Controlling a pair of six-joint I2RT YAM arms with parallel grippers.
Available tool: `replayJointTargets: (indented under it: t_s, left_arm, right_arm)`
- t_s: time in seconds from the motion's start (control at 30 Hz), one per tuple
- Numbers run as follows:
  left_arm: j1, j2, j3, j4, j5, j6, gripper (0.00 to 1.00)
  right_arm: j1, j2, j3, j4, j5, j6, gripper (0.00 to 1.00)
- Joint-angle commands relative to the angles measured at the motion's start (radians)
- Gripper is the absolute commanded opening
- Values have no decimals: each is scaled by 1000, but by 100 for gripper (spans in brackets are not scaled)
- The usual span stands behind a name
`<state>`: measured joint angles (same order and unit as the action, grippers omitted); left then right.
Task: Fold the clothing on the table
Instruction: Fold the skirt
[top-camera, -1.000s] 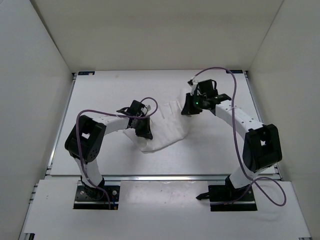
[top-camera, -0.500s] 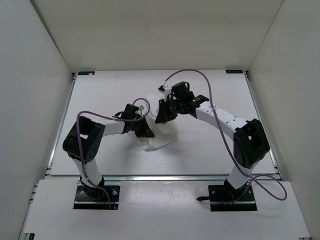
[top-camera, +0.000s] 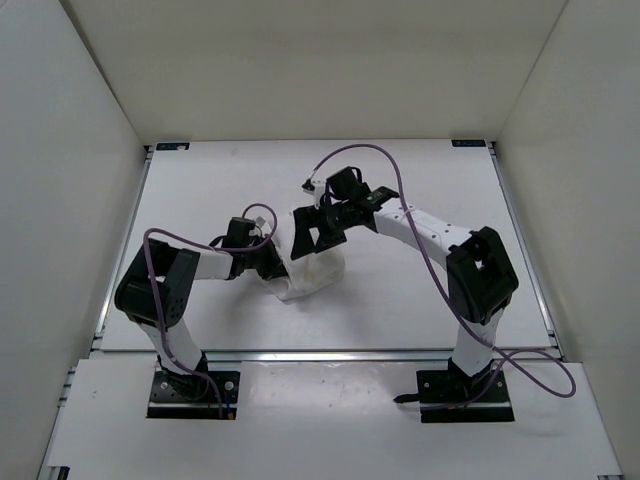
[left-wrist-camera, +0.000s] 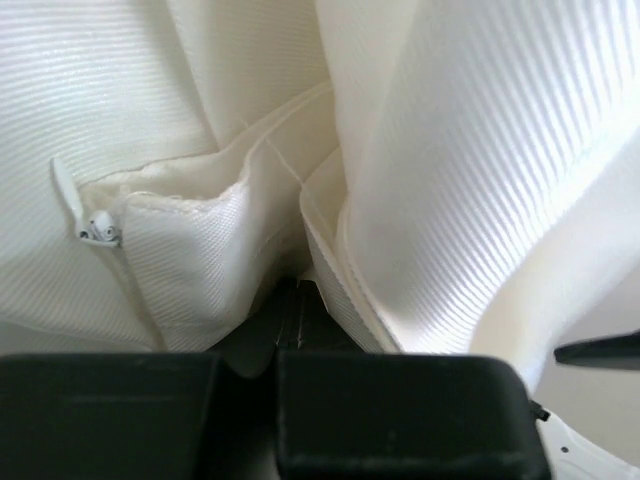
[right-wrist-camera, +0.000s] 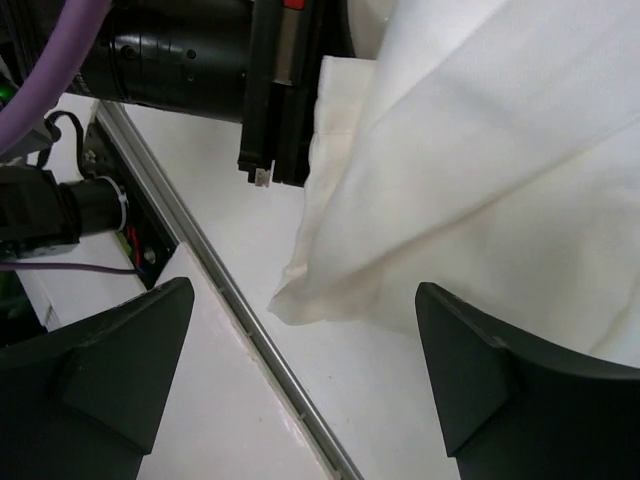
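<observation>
clothing (top-camera: 318, 272) heaped mid tabletop (top-camera: 430, 300), a pincer at each side

Heap sits a bit left of centre, long axis approx near edge to far edge. L pincer (top-camera: 270, 262) clamped on heap's left edge, w/ a seam nipped betw. the jaws in wrist view. R pincer (top-camera: 318, 235) jaws wide, holding nothing, over the far end, cloth just below it. Judgement: next fold turns on R arm, nearer the free far edge.

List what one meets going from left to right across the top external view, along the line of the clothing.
left arm's elbow → left hand → clothing → right arm's elbow
</observation>
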<state>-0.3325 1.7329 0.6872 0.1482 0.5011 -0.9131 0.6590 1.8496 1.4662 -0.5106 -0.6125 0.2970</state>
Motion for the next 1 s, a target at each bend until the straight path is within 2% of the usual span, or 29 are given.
replayJointTargets:
  t_s: [0.0,0.17,0.27,0.33,0.4,0.43,0.47,0.53,0.6,0.63,0.77,0.83,0.87,0.97]
  left_arm:
    - [21,-30,-34,10,-4,-6,0]
    - [70,-67,-17,19,108,8,0]
    - [114,-165,14,-54,132,43,0]
    - [141,-214,44,-145,125,132,4]
    - [173,-254,101,-292,94,198,15]
    - [174,-278,115,-349,83,233,17]
    - [184,-297,135,-363,67,262,23]
    - [179,-322,173,-426,28,292,31]
    - [176,-338,187,-447,4,312,33]
    - [176,-342,181,-443,8,313,36]
    - [176,-368,133,-411,10,280,33]
    - [171,-375,101,-426,-1,286,24]
    - [176,-384,85,-423,-12,284,17]
    - [191,-409,38,-440,-36,292,9]
  right_arm:
    - [-35,-53,3,29,-30,31,91]
    - [-128,-116,-38,101,23,65,83]
    - [-157,-112,-57,74,80,28,73]
    - [-159,-64,-29,44,103,5,65]
    - [-138,-23,6,14,123,-16,44]
    - [-124,2,29,-2,123,-33,32]
    - [-118,17,52,-9,126,-47,28]
    - [-84,71,100,-43,137,-56,7]
    - [-65,106,130,-71,164,-81,1]
    - [-49,128,141,-87,174,-99,0]
    - [-24,200,193,-149,203,-144,0]
    - [-19,214,207,-152,200,-151,0]
    - [-15,221,213,-141,198,-159,1]
    - [-2,230,230,-122,217,-153,2]
